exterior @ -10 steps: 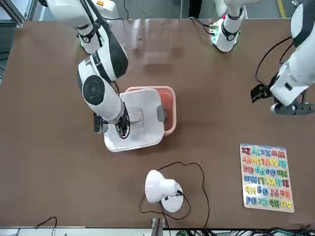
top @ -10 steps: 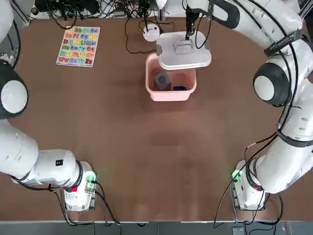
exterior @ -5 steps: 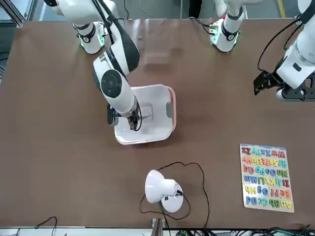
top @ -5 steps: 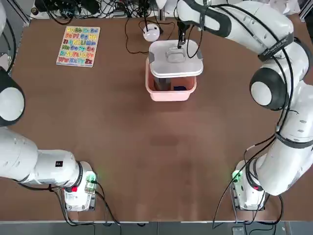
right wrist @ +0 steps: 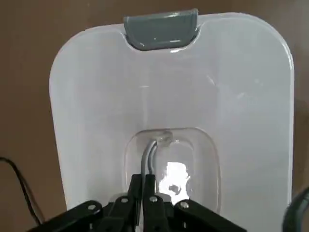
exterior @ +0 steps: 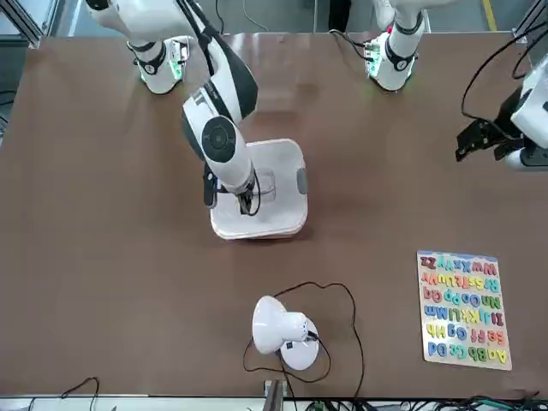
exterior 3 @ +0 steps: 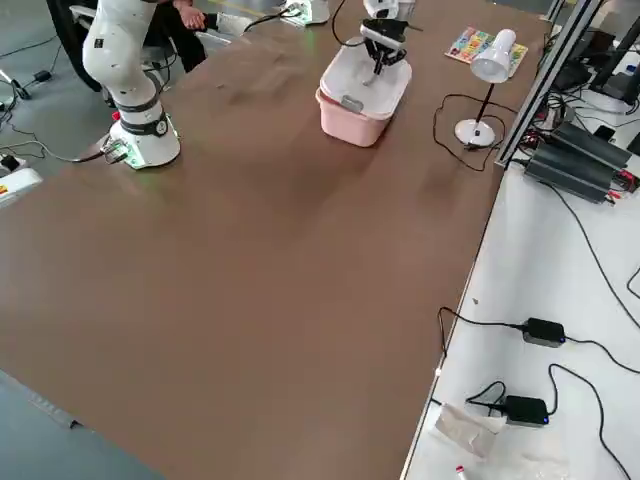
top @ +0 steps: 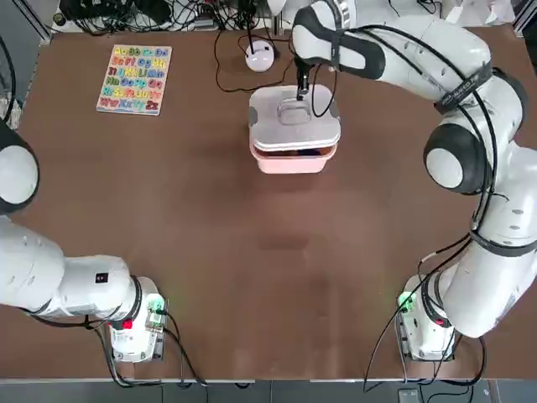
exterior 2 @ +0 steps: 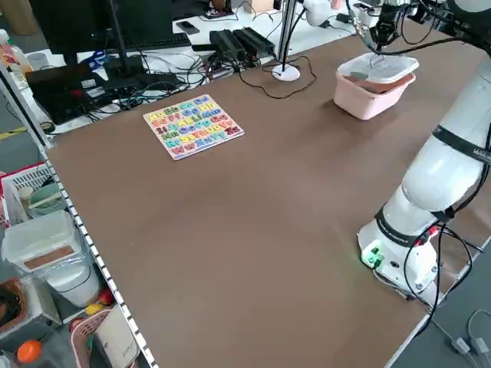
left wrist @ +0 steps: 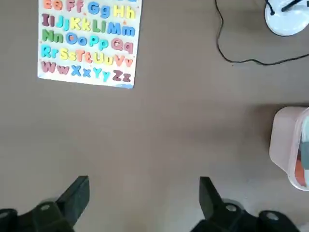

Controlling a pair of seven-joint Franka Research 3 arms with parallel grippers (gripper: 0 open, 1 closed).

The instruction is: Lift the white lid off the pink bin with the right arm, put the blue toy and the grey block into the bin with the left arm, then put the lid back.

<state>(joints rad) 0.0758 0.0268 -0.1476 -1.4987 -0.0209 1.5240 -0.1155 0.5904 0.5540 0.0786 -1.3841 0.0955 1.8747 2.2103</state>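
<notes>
The rounded-square white plastic lid point(top: 270, 134) was over the pale pink plastic bin point(top: 289, 165), close to the worktop's point(top: 210, 252) far edge and somewhat right of its middle; a strip of the bin's near side showed uncovered, with the small dark blue piece point(top: 309, 152) inside it, while the lid hid the grey block, if it was there. The step in hand looked to be the last, putting the lid back. The right gripper point(right wrist: 143, 177), above the bin, had its jaws pinched on the lid's recessed handle point(right wrist: 153, 150). The next move seemed to call for easing the lid toward the near edge until its rim matched the bin's, then lowering and pressing it level before letting go; set down as it lay, it might have caught on the rim. The left gripper point(left wrist: 145, 181), off near the worktop's left edge, had its jaws spread with nothing between them. A second earlier the lid had hung closer to the far edge and slightly further right, leaving the grey block and the blue piece in plain sight; since then it had moved mainly toward the near edge, across the bin, and the left arm point(top: 84, 277) had drawn further out to its own side
</notes>
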